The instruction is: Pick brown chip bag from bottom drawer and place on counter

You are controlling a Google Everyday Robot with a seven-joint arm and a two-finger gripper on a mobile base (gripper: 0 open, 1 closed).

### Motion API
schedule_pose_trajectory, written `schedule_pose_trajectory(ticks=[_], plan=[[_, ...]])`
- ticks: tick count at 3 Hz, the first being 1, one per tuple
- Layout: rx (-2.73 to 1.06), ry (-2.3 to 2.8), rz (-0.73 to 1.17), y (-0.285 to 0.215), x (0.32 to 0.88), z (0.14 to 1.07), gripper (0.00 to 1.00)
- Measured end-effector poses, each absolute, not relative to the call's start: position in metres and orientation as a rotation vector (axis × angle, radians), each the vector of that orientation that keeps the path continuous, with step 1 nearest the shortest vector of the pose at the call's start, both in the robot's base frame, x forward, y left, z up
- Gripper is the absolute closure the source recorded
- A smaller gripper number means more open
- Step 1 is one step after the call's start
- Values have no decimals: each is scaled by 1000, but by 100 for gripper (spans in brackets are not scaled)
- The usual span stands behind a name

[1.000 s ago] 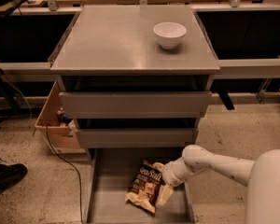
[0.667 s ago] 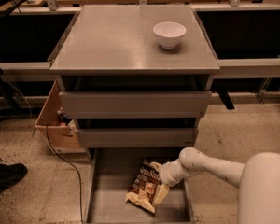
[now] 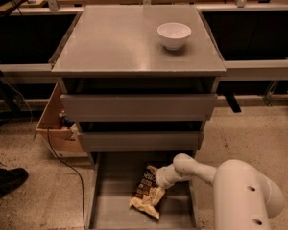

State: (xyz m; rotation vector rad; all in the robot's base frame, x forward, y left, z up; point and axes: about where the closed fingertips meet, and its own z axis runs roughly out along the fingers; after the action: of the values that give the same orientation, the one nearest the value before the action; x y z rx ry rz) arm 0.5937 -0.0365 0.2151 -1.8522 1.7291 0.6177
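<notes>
Sliding left, pincer [image 3: 158, 179] reached brown chip bag [image 3: 144, 198] top in bottom drawer [image 3: 110, 205], below table [image 3: 115, 47] front edge; grasp state untellable, bag unlifted

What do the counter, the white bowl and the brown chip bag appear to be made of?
The counter looks like matte grey metal or laminate, with an even sheen. The white bowl seems glazed ceramic or plastic: smooth and glossy. The brown chip bag, lying in the bottom drawer with the gripper at its upper right edge, looks like thin crinkled plastic film.
</notes>
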Motion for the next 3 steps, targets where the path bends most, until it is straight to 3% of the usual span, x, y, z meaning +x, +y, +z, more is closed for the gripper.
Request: schedule_pose_trajectory(ticks=[3], plan=[[-2116, 1679, 570, -57, 604, 143, 0]])
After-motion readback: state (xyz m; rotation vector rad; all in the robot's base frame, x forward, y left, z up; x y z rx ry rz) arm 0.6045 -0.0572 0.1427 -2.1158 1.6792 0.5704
